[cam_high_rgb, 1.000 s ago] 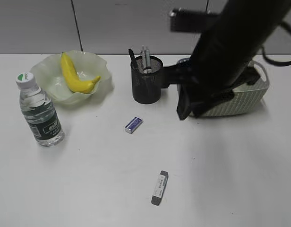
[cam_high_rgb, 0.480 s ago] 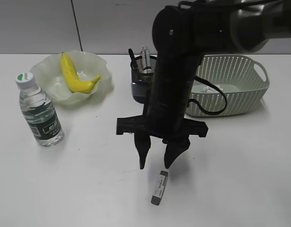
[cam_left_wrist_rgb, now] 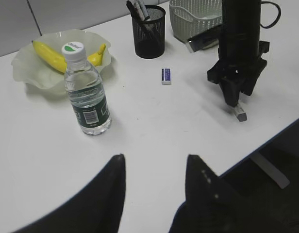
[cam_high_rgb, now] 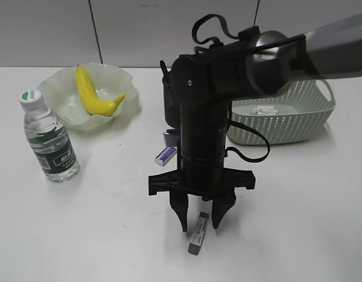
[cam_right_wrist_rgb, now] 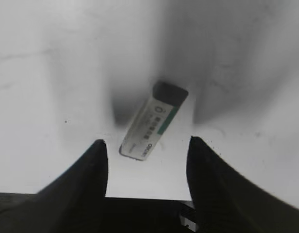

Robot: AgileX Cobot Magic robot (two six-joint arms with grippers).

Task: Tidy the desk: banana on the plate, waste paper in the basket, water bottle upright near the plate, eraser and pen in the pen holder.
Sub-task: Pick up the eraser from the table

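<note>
A grey eraser in a white sleeve [cam_high_rgb: 198, 234] lies near the table's front; it also shows in the right wrist view [cam_right_wrist_rgb: 153, 120] and the left wrist view [cam_left_wrist_rgb: 240, 113]. My right gripper [cam_high_rgb: 203, 222] [cam_right_wrist_rgb: 147, 141] is open and points down just over the eraser's far end. A second small blue-and-white eraser [cam_high_rgb: 166, 155] lies mid-table. The black mesh pen holder [cam_left_wrist_rgb: 149, 32] holds pens. The banana [cam_high_rgb: 93, 92] lies on the pale green plate [cam_high_rgb: 62, 94]. The water bottle [cam_high_rgb: 49, 137] stands upright. Waste paper [cam_high_rgb: 264, 110] is in the basket [cam_high_rgb: 287, 124]. My left gripper [cam_left_wrist_rgb: 155, 158] is open and empty, high above the table.
The right arm stands in front of the pen holder and hides most of it in the exterior view. The table's front edge [cam_left_wrist_rgb: 266, 141] runs below the grey eraser in the left wrist view.
My right arm swung from over the basket to the front middle and came down with open jaws over the grey eraser. Nothing else moved.
</note>
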